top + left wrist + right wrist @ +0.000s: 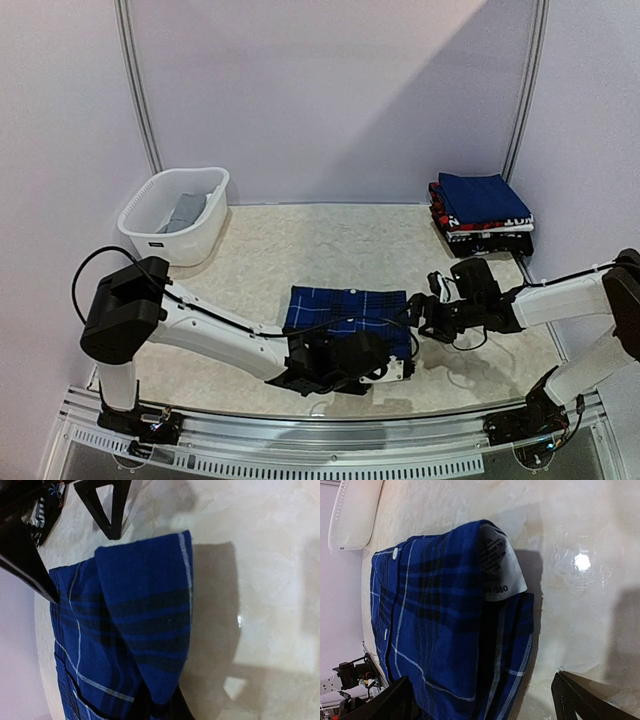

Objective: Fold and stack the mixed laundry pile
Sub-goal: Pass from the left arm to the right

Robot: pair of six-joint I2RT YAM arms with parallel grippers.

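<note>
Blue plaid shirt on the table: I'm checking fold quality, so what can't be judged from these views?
- Blue plaid shirt: near edge hidden by left gripper in the top view.
- White care label: print too blurred to read, right wrist view.
- Left wrist view: the frame's bottom edge cuts off the fold.

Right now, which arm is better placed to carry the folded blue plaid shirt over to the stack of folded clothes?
Probably the right. The right gripper sits at the blue plaid shirt's right edge, on the stack of folded clothes' side. The left gripper is at its near edge, farther away.
</note>
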